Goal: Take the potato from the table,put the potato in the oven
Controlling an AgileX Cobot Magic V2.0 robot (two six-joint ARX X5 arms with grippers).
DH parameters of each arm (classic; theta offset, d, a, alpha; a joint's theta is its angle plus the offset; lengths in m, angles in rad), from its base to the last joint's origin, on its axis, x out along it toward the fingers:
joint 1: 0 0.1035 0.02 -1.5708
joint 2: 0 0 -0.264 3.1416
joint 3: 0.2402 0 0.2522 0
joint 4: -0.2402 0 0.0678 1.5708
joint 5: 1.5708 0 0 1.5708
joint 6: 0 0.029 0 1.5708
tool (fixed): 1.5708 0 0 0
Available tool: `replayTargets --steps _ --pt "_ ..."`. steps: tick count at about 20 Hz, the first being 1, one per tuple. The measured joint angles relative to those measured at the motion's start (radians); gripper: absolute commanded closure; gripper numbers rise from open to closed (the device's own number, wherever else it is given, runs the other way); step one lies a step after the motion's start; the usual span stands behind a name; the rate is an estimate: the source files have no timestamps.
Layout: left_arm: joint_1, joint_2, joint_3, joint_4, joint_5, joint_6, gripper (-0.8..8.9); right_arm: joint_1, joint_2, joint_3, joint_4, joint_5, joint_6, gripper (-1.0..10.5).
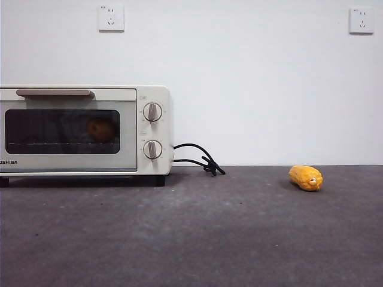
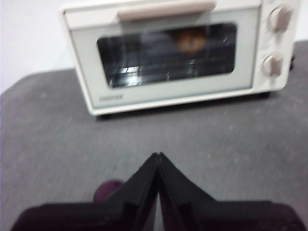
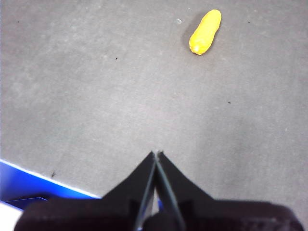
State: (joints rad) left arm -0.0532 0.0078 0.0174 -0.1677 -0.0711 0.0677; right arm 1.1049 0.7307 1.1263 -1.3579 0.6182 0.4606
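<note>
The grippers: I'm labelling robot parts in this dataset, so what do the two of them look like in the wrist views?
Both look alike. The left gripper has two matte black jaws, each a flat wedge tapering from a broad black base to a thin tip. The right gripper has the same black, wedge-shaped pair. No cables, markings or labels show on either. The front view shows neither arm.

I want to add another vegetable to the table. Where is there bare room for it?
The widest bare stretch of the table lies in front of the oven and the corn piece. A second gap lies between the oven's black cord and the corn. The only crowded spot is beside the oven, where the cord lies.
</note>
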Motion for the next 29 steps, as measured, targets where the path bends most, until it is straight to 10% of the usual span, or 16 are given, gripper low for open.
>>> replayTargets --steps 23,29 --pt "0.091 0.028 0.000 -0.003 -0.001 -0.016 8.17 0.000 0.000 0.000 0.000 0.000 0.000 9.4" --pt "0.092 0.048 0.000 -0.003 -0.001 -0.016 8.17 -0.155 -0.031 0.000 0.000 0.086 -0.123 9.4"
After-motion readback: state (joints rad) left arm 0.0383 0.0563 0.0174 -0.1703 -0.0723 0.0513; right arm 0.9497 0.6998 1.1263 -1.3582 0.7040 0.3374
